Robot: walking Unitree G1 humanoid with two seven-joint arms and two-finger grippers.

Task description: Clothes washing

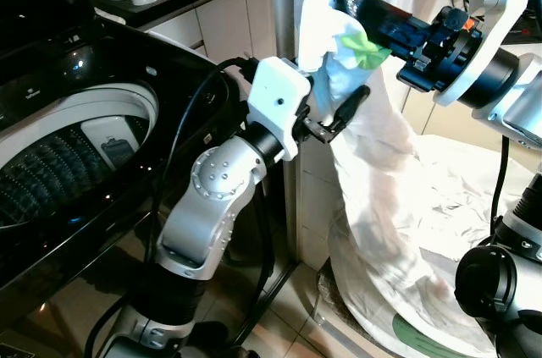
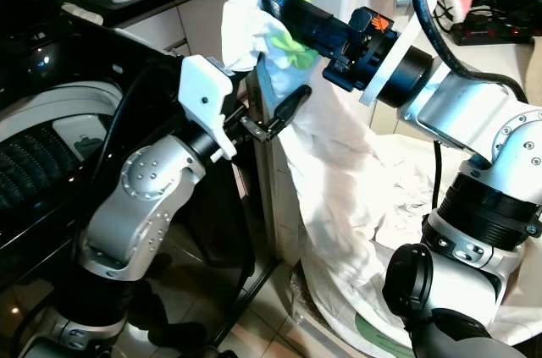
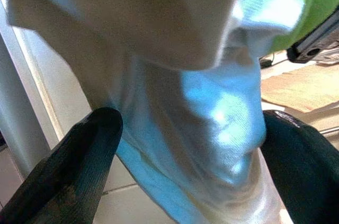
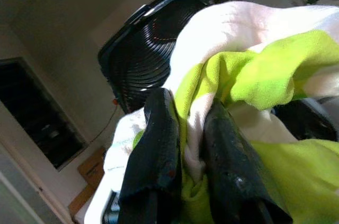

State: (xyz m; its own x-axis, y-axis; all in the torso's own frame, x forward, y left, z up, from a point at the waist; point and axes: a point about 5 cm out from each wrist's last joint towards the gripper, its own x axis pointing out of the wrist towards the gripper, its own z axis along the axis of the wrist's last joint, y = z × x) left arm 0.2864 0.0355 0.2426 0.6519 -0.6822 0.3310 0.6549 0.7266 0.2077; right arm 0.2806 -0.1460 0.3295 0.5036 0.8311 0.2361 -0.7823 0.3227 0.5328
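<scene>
right gripper (image 4: 185, 144) pinched on white-and-lime cotton garment (image 1: 381, 180), held high beside black top-loading washing machine (image 1: 76, 146) | left gripper (image 3: 185, 150) spread wide around hanging cloth | risk: trailing hem may snag the basket (image 1: 339, 320) below, pulling fabric free

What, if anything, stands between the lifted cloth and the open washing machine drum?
The left arm rises between the cloth and the drum; the left gripper is open around the cloth, and the right gripper holds it up.
</scene>
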